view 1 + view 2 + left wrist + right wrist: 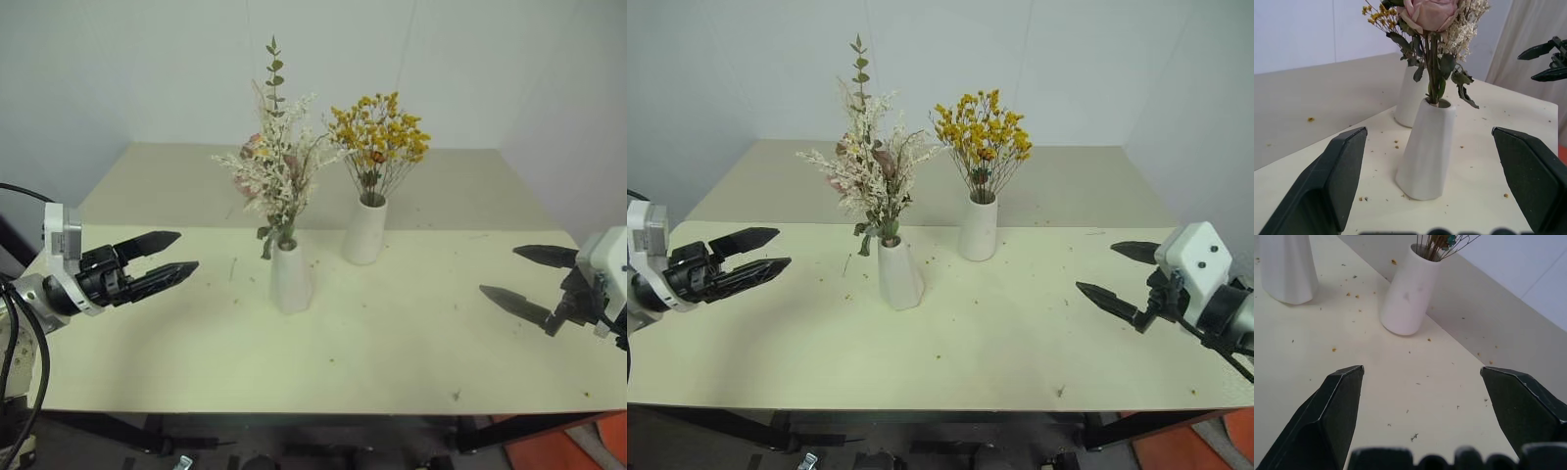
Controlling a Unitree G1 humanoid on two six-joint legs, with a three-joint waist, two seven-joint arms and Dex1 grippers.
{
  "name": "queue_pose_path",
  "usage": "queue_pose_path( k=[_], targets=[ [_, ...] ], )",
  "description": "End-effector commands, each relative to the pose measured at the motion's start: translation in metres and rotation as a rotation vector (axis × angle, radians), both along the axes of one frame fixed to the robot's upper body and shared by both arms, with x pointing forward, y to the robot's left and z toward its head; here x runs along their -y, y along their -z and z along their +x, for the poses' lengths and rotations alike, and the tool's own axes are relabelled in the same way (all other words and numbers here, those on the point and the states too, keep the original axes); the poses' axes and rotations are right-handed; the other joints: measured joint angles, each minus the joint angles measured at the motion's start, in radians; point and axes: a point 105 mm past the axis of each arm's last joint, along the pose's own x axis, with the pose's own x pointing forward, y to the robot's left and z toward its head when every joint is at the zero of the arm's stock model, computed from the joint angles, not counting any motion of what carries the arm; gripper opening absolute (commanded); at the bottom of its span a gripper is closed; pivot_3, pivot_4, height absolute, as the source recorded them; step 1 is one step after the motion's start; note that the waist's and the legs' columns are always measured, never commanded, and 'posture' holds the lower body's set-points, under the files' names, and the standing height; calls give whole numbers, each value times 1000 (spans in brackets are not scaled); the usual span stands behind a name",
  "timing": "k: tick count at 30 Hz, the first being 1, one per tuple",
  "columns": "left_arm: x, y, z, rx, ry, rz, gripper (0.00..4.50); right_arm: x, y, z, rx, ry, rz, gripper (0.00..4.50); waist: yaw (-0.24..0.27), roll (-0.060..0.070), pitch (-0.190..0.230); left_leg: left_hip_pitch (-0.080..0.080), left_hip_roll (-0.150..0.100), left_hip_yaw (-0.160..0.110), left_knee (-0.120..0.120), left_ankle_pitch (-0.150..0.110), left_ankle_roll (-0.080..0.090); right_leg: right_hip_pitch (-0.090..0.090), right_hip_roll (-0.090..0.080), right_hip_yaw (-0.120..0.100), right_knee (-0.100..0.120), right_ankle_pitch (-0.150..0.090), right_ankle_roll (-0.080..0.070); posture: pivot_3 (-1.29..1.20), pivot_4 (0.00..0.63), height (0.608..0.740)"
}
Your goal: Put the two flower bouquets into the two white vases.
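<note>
Pink-and-cream dried bouquet [276, 162] upright in matte white cone vase [291, 277]; yellow-orange dried bouquet [380, 139] upright in matte white cylinder vase [364, 231], mid pale surface [392, 333]. Left gripper [168, 257] and right gripper [526, 281]: jaws spread wide, empty, well apart from vases, flanking either side. Stems vertical. Nothing left to insert, by judgement.

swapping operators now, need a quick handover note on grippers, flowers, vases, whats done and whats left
Left gripper: open, empty, hanging over the table's left side.
Right gripper: open, empty, over the right side.
Pink and cream bouquet stands in the cone vase, near the table middle.
Yellow bouquet stands in the cylinder vase, just behind and to the right.
Done: both bouquets are in vases, upright.
Left: nothing visible; petal crumbs lie around the vases.
</note>
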Motion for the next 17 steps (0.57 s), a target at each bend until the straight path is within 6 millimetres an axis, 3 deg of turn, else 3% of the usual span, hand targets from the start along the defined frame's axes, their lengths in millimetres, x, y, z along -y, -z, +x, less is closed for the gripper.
queue_pose_path(
  k=[1,9,17],
  targets=[
    [-10,-19,-5,50,-46,10,4474,-2,-11,-6,80,-5,-14,4500,0,0,0,0,0,0,0,0,0,0,0,0,0,0,0,0,150,740],
    [-28,-36,-13,46,-71,66,4474,-14,1,-3,89,-27,23,4500,-3,0,0,1,0,1,-1,0,0,0,0,1,0,0,0,0,150,740],
    [-22,-40,-17,53,-75,72,4474,-22,12,1,73,-46,34,4500,-3,0,0,0,0,1,-1,0,0,-1,0,1,0,0,0,0,150,740]
  ],
)
